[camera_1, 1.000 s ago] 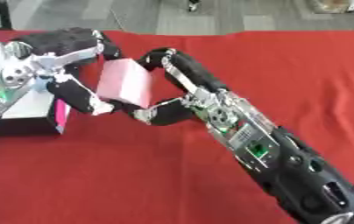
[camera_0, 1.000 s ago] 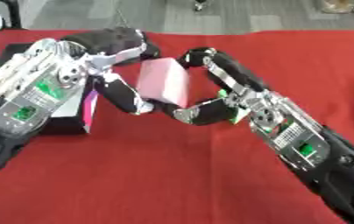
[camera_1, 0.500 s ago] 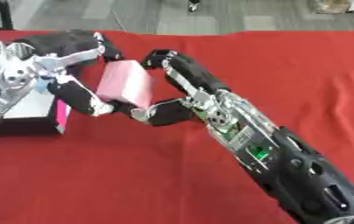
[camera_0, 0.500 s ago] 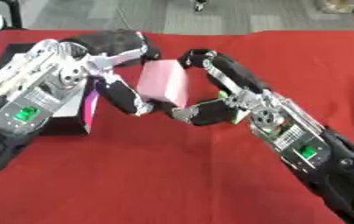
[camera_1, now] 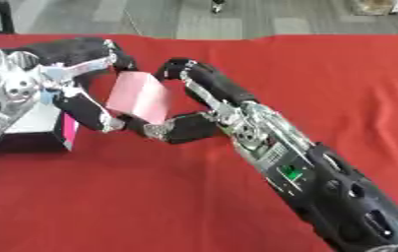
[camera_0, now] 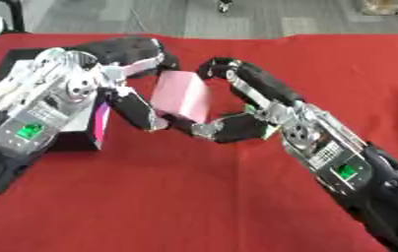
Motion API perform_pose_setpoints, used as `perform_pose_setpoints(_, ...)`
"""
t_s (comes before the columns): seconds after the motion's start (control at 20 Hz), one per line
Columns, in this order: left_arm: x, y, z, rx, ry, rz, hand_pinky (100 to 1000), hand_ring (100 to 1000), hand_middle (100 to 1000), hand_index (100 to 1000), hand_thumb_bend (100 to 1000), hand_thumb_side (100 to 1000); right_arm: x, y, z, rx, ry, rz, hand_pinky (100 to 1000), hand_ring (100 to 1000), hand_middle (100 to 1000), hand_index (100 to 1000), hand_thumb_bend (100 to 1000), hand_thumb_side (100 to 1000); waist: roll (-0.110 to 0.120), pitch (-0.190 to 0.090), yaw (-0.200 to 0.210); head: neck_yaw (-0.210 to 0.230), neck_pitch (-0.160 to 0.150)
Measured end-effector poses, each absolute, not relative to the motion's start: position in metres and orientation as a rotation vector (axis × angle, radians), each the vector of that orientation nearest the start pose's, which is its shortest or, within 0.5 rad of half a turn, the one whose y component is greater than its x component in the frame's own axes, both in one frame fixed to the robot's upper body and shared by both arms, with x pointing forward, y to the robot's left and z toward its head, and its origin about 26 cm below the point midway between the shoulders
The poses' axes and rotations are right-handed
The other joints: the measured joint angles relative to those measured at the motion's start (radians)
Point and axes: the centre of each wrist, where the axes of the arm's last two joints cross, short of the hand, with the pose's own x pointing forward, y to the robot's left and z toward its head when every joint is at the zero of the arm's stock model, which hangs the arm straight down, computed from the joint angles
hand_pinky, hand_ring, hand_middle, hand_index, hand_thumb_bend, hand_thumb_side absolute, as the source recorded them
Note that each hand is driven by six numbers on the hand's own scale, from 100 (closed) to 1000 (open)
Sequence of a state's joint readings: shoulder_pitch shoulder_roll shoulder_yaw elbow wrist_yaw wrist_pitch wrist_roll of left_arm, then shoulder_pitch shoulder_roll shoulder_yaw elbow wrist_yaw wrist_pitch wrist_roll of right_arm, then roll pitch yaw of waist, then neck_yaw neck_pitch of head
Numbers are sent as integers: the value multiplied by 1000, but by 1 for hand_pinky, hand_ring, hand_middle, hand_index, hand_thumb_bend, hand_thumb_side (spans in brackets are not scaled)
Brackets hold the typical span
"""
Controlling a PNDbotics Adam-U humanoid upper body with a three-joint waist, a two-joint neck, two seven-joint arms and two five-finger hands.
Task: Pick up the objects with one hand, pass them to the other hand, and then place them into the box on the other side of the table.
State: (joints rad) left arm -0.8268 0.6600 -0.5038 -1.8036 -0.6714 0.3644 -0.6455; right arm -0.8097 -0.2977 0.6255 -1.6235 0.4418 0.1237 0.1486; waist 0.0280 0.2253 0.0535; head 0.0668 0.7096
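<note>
Pink block [camera_0: 182, 97] between both robot hands, black-and-magenta box [camera_0: 90, 132] just left.

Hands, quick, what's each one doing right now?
Left hand: shut on the pink box.
Right hand: shut on the same pink box.

Both views originate from the head-mounted stereo pair and look obliquely down, at close range, onto the red tabletop [camera_0: 194, 197]. Each shows a strip of the far floor. They overlap almost entirely; the right eye view sits slightly rightward.
</note>
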Motion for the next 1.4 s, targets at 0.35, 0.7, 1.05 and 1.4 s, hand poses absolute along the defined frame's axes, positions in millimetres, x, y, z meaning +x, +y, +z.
perform_pose_setpoints(0.35, 343, 183, 274, 856, -1458, -1623, 707, 703, 465, 481, 100, 169, 346, -79, 206, -299, -2085, 1459, 873, 839, 808, 891, 619, 519, 0, 0, -3, 1, 0)
perform_pose_setpoints(0.7, 341, 196, 274, 871, -1446, -1574, 705, 702, 460, 475, 100, 168, 346, -82, 206, -331, -2085, 1424, 872, 839, 808, 891, 609, 508, 0, 0, -4, 0, 0)
perform_pose_setpoints(1.05, 339, 212, 274, 897, -1442, -1489, 701, 700, 457, 470, 100, 148, 347, -85, 205, -352, -2076, 1405, 873, 840, 809, 890, 588, 520, 0, 0, -4, 0, 0)
perform_pose_setpoints(1.4, 345, 245, 272, 999, -1409, -1301, 703, 705, 462, 477, 100, 143, 347, -88, 208, -366, -2075, 1384, 873, 837, 807, 879, 532, 443, 0, 0, -4, 2, 1)
